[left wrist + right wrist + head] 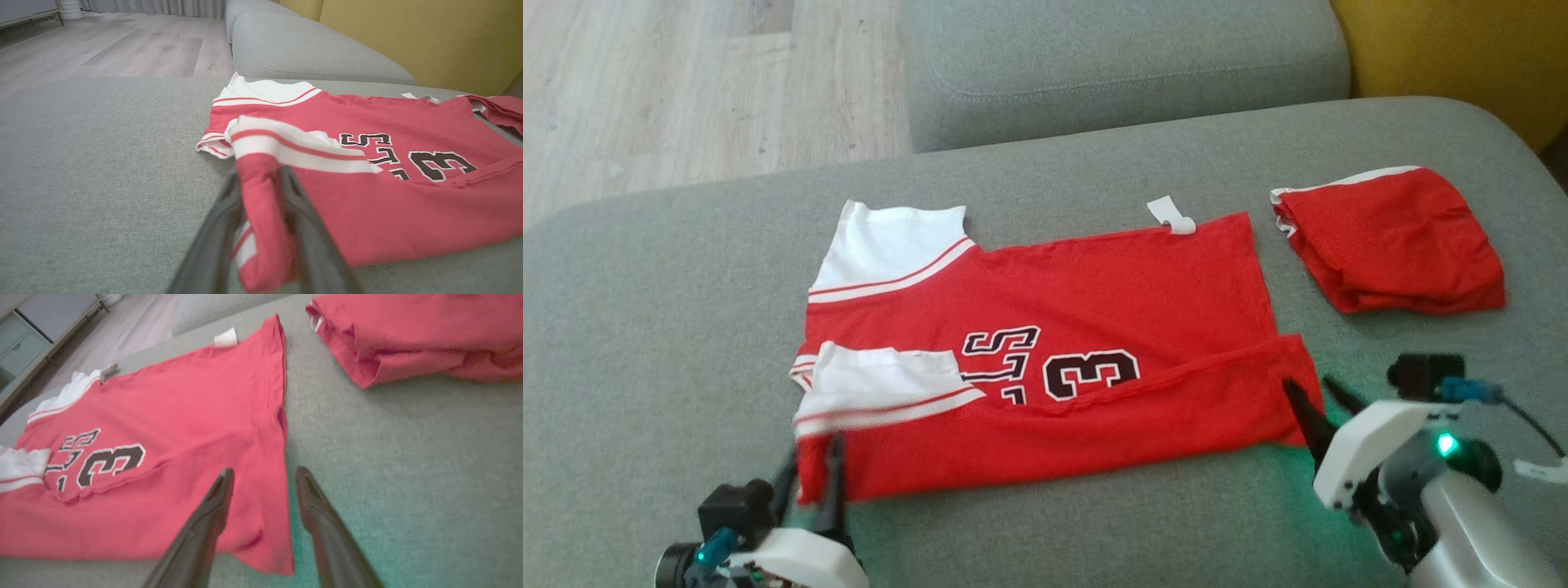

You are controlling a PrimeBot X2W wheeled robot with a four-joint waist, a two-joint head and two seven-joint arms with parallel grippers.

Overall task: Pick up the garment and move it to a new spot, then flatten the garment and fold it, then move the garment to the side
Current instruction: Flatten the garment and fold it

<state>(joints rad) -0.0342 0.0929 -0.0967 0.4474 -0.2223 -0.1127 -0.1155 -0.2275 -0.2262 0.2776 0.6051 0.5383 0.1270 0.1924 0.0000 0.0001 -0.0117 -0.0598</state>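
Note:
The garment [1054, 327] is a red jersey with white sleeves and black lettering, spread on the grey sofa seat [670, 327] with its near edge folded up over the front. My left gripper [813, 457] is at its near-left corner. In the left wrist view a ridge of the red garment [367, 204] sits pinched between the left gripper [260, 171] fingers. My right gripper [1308, 382] stands open at the near-right corner. In the right wrist view the right gripper [264, 470] straddles the garment [184, 416] hem, fingers apart and not pinching it.
A second red cloth [1396, 245], folded into a bundle, lies at the far right of the seat. A grey back cushion [1127, 65] and a yellow cushion [1462, 49] stand behind. Wooden floor [686, 82] lies beyond the seat's left edge.

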